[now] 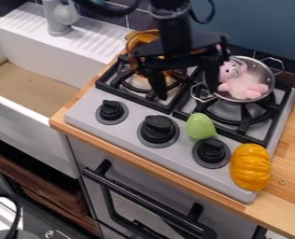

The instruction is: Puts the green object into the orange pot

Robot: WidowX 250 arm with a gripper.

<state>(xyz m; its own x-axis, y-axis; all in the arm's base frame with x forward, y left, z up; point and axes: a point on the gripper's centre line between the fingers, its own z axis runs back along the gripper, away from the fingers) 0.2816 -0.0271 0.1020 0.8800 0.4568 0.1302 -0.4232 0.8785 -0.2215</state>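
The black gripper [187, 91] hangs open over the stove's back half, its two fingers wide apart with nothing between them. Below it and slightly right, a green pear-shaped object [201, 126] rests at the stove's front, between two black knobs. A see-through orange pot [137, 41] stands on the back left burner, partly hidden behind the gripper and arm.
A metal pot [263, 73] holding a pink plush toy [242, 85] stands on the right burner. An orange pumpkin [249, 166] lies at the stove's front right corner. The white sink [31, 135] is at left, with a grey faucet [59, 18] behind.
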